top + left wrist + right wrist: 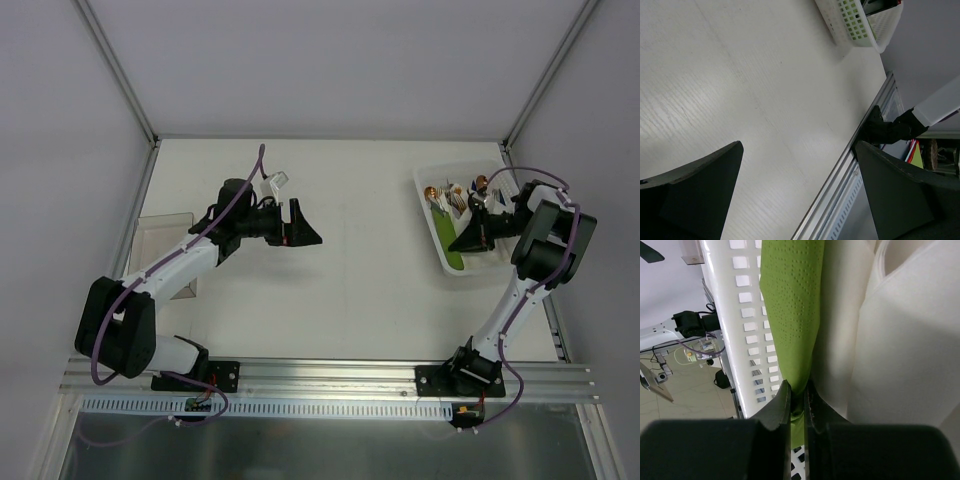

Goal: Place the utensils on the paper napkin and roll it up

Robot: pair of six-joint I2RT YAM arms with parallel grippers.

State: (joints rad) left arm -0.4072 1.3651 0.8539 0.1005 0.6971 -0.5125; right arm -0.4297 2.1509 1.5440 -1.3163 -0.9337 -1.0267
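The green paper napkin point(792, 300) stands folded inside the white perforated basket point(747, 340), next to white folded napkins point(905, 340). My right gripper point(797, 392) is shut on the green napkin's lower edge. In the top view the right gripper point(470, 238) reaches into the basket point(432, 232) over the green napkin point(455, 259). Copper-tipped cutlery point(445, 197) lies at the basket's far end, among silvery utensils. My left gripper point(305, 222) is open and empty above the bare table; in its wrist view point(800, 190) its jaws stand wide apart.
A clear plastic tray point(160, 232) sits at the table's left edge under the left arm. The basket shows at the top of the left wrist view point(860, 25). An aluminium rail point(320, 378) runs along the near edge.
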